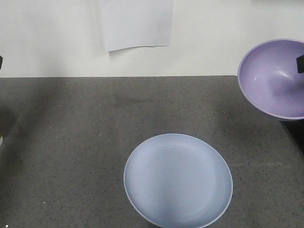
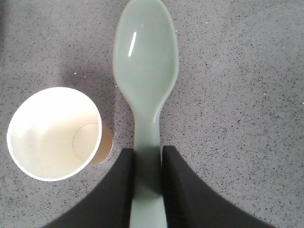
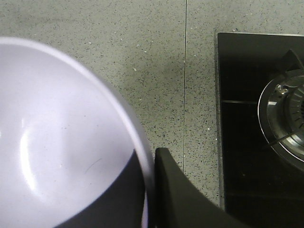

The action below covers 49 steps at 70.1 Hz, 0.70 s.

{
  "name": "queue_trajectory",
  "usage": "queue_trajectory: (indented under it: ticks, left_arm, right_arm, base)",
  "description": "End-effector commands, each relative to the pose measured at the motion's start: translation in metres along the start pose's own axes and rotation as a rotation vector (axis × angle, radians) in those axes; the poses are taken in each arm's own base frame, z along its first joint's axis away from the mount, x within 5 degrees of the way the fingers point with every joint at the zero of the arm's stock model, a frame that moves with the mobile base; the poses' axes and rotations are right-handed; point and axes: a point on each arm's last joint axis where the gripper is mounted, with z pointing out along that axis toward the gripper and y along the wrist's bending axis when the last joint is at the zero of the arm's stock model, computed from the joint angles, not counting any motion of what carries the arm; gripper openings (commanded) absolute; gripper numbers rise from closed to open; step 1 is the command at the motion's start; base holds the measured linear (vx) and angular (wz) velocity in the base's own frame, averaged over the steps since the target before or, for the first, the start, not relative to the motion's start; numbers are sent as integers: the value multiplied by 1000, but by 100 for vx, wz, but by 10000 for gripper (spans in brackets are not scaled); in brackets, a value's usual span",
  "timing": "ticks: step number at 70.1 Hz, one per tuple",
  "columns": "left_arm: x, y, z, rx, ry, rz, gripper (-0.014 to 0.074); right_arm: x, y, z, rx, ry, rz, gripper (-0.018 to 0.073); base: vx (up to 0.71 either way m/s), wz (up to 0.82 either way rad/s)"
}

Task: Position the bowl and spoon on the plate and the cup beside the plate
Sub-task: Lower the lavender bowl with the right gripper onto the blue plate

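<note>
Exterior front-facing: smooth matte lavender bowl [image 1: 273, 78], tilted, aloft, cut off at right edge; right tool [image 3: 145, 190] clenched on its rim. Shallow pale-blue plate [image 1: 178, 180] on speckled grey counter [image 1: 71, 142]. Mint spoon [image 2: 145, 61] clamped by handle in left tool [image 2: 147, 178], beside paper cup [image 2: 52, 133].

Colour rundown: the table [image 1: 71, 142] is dark grey with fine black and white speckles all over, and it looks a bit lighter in the right wrist view. The plate [image 1: 178, 180] is a plain pale blue-lavender, no pattern. The bowl [image 1: 273, 78] is matte lavender-purple, also plain. The spoon [image 2: 146, 61] is pale mint green with a white glare streak. The cup [image 2: 52, 133] is brown outside, white inside and on the rim. The left tool [image 2: 147, 156] and right tool [image 3: 148, 164] are both matte black. The stove [image 3: 247, 118] is glossy black with a silvery metal burner [image 3: 285, 118]. The wall [image 1: 47, 38] is off-white, and the paper sheet [image 1: 137, 23] on it is white.
</note>
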Motion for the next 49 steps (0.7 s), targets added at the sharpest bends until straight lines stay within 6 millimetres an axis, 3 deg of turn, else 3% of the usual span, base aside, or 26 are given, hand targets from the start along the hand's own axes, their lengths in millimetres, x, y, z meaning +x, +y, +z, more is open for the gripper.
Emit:
queue_trajectory:
  ticks: [1, 31, 40, 49]
  left_arm:
    - [-6, -1, -21, 10, -113, -3, -6]
    - [-7, -1, -21, 11, -117, -3, -6]
    - [-7, -1, -21, 11, -117, -3, -6]
    - [-7, -1, -21, 11, -117, -3, -6]
  right_arm:
    - [-8, -2, -14, 3, -109, 3, -6]
    - [-10, 0, -14, -10, -131, 2, -6]
    - [-12, 9, -10, -107, -129, -40, -6]
    - [-14, 27, 7, -303, -61, -92, -6]
  base:
    - [0, 0]
    - [0, 0]
    - [0, 0]
    - [0, 0]
